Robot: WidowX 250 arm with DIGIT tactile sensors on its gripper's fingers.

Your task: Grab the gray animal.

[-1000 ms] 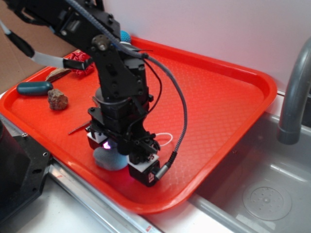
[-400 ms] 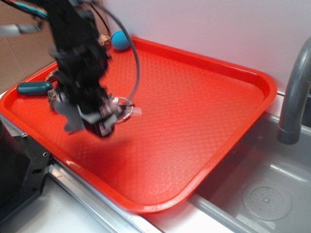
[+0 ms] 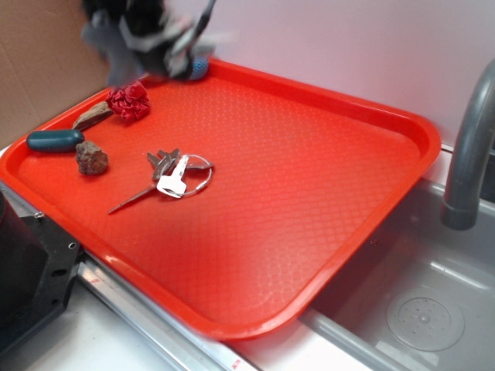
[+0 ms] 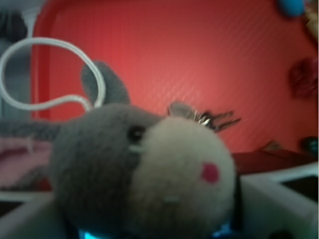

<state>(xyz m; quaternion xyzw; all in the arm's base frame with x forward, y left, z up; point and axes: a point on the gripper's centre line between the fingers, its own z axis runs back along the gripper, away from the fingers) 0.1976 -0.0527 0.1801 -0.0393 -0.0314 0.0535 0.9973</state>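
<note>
The gray animal [image 4: 139, 174] fills the wrist view: a gray plush mouse with a pale face, a pink nose, one ear up and a white loop cord [image 4: 50, 74]. It sits between my jaws, held high above the red tray [image 4: 199, 59]. In the exterior view my gripper [image 3: 143, 35] is a blur at the top left, above the tray's far left corner, with the gray animal [image 3: 104, 39] showing as a gray smear in it. The gripper is shut on the toy.
On the tray [image 3: 309, 193] lie a bunch of keys [image 3: 174, 176], a brownish rock [image 3: 91, 158], a red pompom [image 3: 129, 100], a teal handle [image 3: 52, 140], a brown piece [image 3: 93, 116] and a blue ball [image 3: 199, 68]. A sink with a gray faucet [image 3: 468, 147] is at right.
My gripper has lifted from the tray's front part, moving up and back to the far left with the gray animal in it. The keys are now uncovered.
</note>
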